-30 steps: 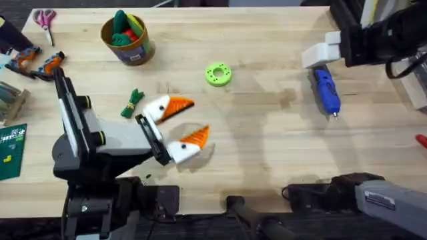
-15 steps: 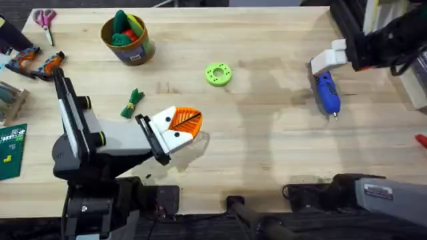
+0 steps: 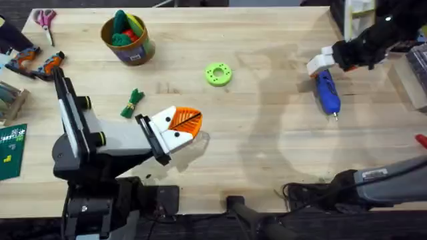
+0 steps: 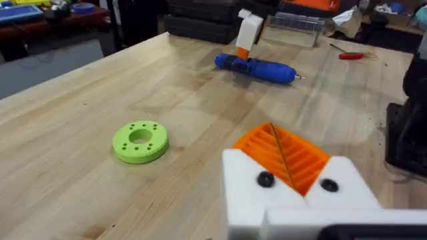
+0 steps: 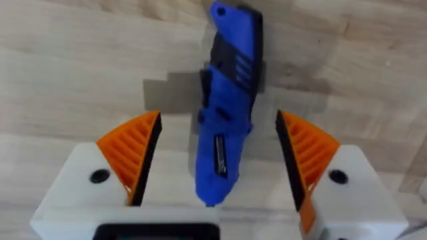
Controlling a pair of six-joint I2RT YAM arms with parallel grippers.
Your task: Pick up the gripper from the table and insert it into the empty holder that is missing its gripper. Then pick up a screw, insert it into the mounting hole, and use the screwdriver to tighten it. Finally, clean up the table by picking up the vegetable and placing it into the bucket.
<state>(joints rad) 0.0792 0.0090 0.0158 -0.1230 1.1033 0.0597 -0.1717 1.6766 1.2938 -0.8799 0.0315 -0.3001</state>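
The right gripper (image 5: 213, 167) hangs with its orange pads spread wide on either side of the screwdriver (image 3: 326, 91), which lies flat on the table (image 3: 267, 153) beyond the lime-green disc (image 3: 218, 74); the step in hand looks like grasping it. To grip well, it should descend centred on the blue body (not the thin tip) before closing; the left gripper (image 3: 181, 127), nearer than the disc, has its pads pressed together and empty.

I work in what looks like a robotics lab or workshop. My worktop (image 3: 267, 153) is pale wood, with scissors (image 3: 45, 19), orange-handled hand tools (image 3: 37, 63) and a green circuit board (image 3: 12, 150) along its left edge. Beyond the far edge, my left wrist camera shows dark equipment cases (image 4: 200, 20), a clear plastic box (image 4: 300, 23) and cluttered benches (image 4: 40, 13) behind.
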